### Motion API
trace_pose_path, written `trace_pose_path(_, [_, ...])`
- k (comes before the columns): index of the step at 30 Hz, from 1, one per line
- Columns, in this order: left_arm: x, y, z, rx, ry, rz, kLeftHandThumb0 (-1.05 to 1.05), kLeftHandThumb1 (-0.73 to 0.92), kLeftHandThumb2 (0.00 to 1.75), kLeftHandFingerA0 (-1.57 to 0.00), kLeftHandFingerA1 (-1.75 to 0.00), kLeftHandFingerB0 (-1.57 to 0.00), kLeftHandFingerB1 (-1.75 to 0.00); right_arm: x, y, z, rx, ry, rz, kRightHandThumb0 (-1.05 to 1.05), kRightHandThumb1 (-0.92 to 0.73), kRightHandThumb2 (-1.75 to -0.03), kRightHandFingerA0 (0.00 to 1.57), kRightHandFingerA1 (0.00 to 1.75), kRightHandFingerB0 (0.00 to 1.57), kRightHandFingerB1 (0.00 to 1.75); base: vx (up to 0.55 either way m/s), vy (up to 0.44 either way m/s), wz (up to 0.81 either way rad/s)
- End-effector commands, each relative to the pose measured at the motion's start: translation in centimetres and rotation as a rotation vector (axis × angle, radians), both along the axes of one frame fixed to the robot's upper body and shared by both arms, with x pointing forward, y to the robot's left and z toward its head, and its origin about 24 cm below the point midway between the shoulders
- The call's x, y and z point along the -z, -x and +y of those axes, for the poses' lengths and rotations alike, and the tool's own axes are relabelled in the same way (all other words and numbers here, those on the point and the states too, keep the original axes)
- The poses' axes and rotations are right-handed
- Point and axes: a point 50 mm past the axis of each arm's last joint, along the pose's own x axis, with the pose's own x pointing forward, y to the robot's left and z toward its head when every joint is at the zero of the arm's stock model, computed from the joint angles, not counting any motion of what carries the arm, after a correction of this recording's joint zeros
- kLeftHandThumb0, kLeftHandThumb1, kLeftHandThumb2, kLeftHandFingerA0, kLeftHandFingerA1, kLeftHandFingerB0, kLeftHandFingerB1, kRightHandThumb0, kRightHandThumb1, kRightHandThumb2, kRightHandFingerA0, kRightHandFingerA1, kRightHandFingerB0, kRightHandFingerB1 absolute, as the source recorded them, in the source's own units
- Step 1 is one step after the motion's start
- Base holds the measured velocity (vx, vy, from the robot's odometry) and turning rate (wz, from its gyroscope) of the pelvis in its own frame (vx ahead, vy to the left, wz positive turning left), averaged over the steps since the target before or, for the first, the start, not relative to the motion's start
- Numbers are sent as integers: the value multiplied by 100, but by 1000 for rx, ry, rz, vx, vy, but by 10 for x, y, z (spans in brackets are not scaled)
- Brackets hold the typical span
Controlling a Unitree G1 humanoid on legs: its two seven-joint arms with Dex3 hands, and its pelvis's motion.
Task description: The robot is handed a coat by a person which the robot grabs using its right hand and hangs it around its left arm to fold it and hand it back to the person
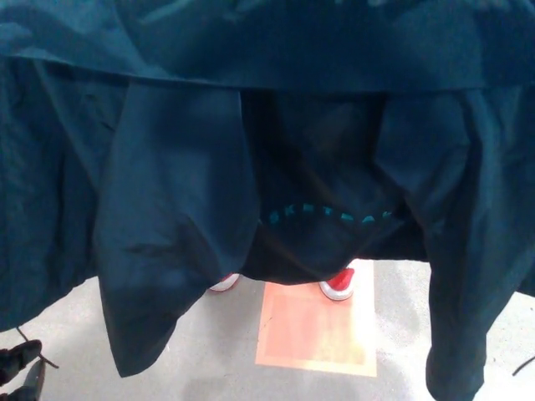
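Teal coat (175,209) before red shoes (338,284)

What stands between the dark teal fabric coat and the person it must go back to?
Nothing visible. The dark teal fabric coat hangs across the view; the person's red shoes show just beneath its hem.

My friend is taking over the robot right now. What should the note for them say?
Left hand: maybe the black shape at bottom left; open or shut, cannot tell.
Right hand: not in view.
Coat: dark teal, hanging across nearly the whole view; what holds it is hidden.
Only a person's red-and-white shoes show below it, at an orange floor square.
Done: coat hangs off the floor. Left: folding, handing back.
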Motion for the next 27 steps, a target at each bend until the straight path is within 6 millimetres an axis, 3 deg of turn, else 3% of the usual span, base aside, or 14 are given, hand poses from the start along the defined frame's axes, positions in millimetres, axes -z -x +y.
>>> trace_pose_path(1, [-11,-5,7,-30,71,-88,-83,78,106,-3,-40,-2,-38,-2,-11,13,60,382,309,-86,-84,-66,0,21,23,30,0,0,0])
trace_pose_path(5, [-10,-3,7,-29,71,-85,-74,73,106,-4,-42,-4,-40,3,-13,15,44,418,369,-87,-85,-67,7,25,31,33,0,0,0])
trace_pose_path(6, [-10,-3,7,-25,71,-86,-86,78,105,-5,-40,-5,-40,5,-14,16,39,435,383,-89,-70,-105,4,30,30,47,0,0,0])
trace_pose_path(8, [-10,-3,7,-19,69,-83,-85,79,107,-2,-40,-2,-38,6,-14,17,32,468,387,-88,-87,-68,8,25,33,34,0,0,0])
trace_pose_path(11, [-9,-1,7,-16,68,-80,-72,92,69,-12,-29,-11,-29,12,-15,20,30,502,392,-87,-69,-105,0,18,18,42,0,0,0])
trace_pose_path(12, [-9,-1,7,-19,67,-81,-74,73,106,-5,-42,-4,-40,14,-15,21,28,505,400,-89,-87,-66,0,16,24,30,0,0,0])
trace_pose_path(15, [-7,0,6,-32,70,-78,-73,72,106,-5,-43,-4,-40,20,-16,23,26,519,421,-89,-86,-67,0,12,29,31,0,0,0])
trace_pose_path(17, [-7,0,6,-38,74,-81,-71,92,68,-12,-29,-11,-28,22,-18,24,25,510,443,-90,-86,-67,0,19,31,32,0,0,0])
trace_pose_path(18, [-8,0,7,-38,76,-84,-70,92,70,-11,-29,-10,-28,24,-19,24,33,505,456,-89,-67,-104,2,19,23,45,0,0,0])
trace_pose_path(19, [-8,0,7,-38,74,-84,-72,72,106,-5,-42,-4,-40,24,-19,24,37,493,470,-92,-84,-65,0,16,24,29,0,0,0])
trace_pose_path(22, [-9,-1,8,-35,68,-84,-70,92,69,-11,-29,-11,-29,24,-20,23,21,504,471,-89,-68,-105,3,21,19,44,0,0,0])
trace_pose_path(23, [-8,0,8,-36,71,-84,-71,72,106,-5,-42,-4,-40,25,-20,23,15,511,474,-95,-87,-66,0,18,26,30,0,0,0])
trace_pose_path(24, [-8,1,8,-41,72,-85,-72,73,105,-5,-42,-5,-41,27,-20,23,56,525,493,-105,-75,-110,0,2,9,14,0,0,0])
trace_pose_path(27, [-8,2,8,-43,77,-89,-70,92,68,-12,-31,-12,-30,29,-21,24,72,538,496,-96,-68,-107,0,12,10,17,0,0,0])
